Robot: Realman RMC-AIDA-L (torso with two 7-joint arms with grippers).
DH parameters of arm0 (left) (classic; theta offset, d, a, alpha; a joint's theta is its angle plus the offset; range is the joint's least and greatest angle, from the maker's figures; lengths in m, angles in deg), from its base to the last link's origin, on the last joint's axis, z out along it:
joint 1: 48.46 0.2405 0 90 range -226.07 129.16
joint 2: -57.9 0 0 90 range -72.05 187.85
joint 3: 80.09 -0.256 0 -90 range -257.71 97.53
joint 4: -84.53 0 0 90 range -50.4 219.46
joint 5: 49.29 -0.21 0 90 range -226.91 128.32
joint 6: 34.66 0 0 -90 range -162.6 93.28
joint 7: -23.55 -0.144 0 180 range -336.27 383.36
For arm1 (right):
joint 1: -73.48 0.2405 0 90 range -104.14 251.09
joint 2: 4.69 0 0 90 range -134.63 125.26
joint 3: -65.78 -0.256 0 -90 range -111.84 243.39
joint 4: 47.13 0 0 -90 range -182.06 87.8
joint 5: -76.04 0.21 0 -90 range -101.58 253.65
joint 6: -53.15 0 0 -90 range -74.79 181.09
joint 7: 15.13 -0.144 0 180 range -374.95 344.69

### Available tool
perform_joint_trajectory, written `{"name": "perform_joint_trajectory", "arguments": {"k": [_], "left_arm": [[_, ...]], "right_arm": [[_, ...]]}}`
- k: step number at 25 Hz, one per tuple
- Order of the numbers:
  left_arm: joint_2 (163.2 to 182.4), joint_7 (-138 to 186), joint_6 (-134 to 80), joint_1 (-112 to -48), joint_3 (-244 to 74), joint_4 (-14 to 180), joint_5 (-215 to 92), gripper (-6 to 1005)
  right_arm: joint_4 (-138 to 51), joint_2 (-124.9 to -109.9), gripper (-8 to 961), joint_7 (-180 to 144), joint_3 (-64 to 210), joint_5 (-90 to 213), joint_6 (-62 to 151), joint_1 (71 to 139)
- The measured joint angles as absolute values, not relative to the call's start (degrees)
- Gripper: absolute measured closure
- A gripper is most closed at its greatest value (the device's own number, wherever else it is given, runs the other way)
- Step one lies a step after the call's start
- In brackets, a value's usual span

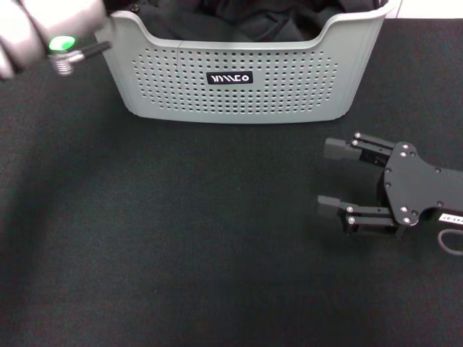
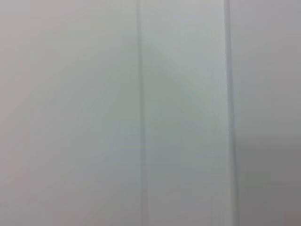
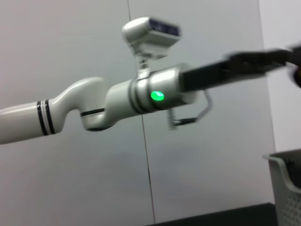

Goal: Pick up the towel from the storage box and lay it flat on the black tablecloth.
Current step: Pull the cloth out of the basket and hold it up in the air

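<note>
Black, finely textured tablecloth (image 1: 181, 238) covers the whole work surface. Above it the right gripper (image 1: 335, 176) is held sideways with its jaws spread and empty. Well apart from it, toward the far edge, stands the light grey perforated plastic storage box (image 1: 239, 79); only dark folded fabric (image 1: 239, 22) shows inside, and the towel itself cannot be made out. The left gripper (image 3: 263, 61) hangs high beside the box; its fingers cannot be judged. A fleecy towel should be light, limp and easy to pinch at a raised fold or corner.

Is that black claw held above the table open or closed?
Open: the right gripper is held above the black tablecloth, its jaws clearly apart, nothing between them.
</note>
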State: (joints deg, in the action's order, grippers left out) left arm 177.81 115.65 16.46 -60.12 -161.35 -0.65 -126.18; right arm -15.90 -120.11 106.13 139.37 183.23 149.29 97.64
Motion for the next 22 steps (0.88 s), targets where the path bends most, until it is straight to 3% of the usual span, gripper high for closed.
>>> {"name": "perform_joint_trajectory", "arguments": {"k": [7, 22], "left_arm": [[177.86, 115.32, 39.38, -56.97, -150.93, -0.33, -111.54, 995], [178.07, 113.16, 49.42, -55.51, -149.66, 4.0, -101.18, 996]], "right_arm": [[-15.29, -120.11, 137, 107.72, 138.61, 185.81, 150.33, 97.31], [-15.27, -120.37, 152, 110.61, 137.68, 194.22, 154.82, 96.6]]}}
